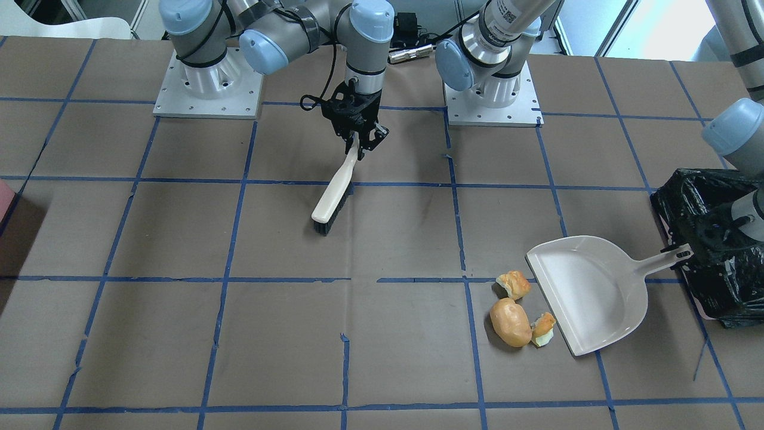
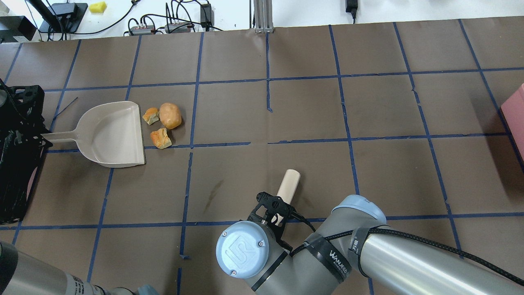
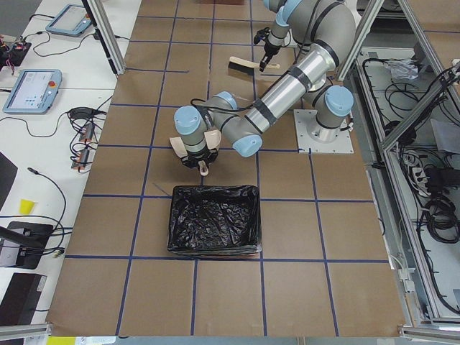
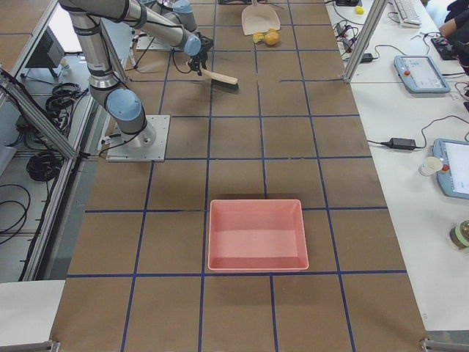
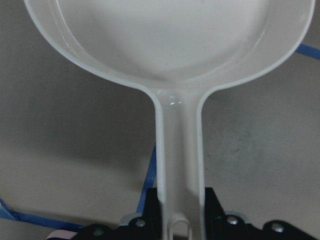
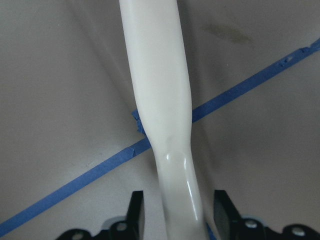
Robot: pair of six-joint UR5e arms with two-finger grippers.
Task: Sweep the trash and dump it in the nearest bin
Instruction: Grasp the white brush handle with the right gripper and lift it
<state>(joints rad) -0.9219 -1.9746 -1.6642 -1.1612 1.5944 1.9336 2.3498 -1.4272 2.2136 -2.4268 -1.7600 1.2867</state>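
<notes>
The dustpan (image 2: 112, 135) is tilted, w/ its lip low at the bench (image 2: 368, 176) and its handle held up. Its long axis runs across the overhead view: the handle points to the bin (image 2: 16, 164) at the robot's left, and the open lip faces the trash. The trash is 3 bread pcs just in front of that lip. The roll (image 2: 170, 115) lies w/ its long axis about parallel to the lip. One torn chunk (image 2: 150, 116) sits between the roll and the lip, and the other chunk (image 2: 161, 138) is just beside the lip, nearer to the robot.

The brush (image 1: 334, 194) points away from the robot base w/ a slight slant, dark bristles at the far end and low over the bench. I cannot tell if the bristles touch it.

In the overhead view the bristles are hidden under the pale back of the brush, and the wrist covers the handle end. The bin is cut off at the edge in the overhead and front views. Only the left side view shows it whole, w/ the black bag. In the front view the left claw (image 1: 686, 254) is black against the black bag, so it is hard to make out. A pink tub (image 4: 256, 235) stands well apart, at the robot's right.

The left claw is narrow, w/ both fingers (image 5: 212, 207) pressed on the end of the dustpan handle. The right claw (image 6: 179, 205) is closing on the brush handle in the middle, w/ some gap visible at each side in the wrist view.
</notes>
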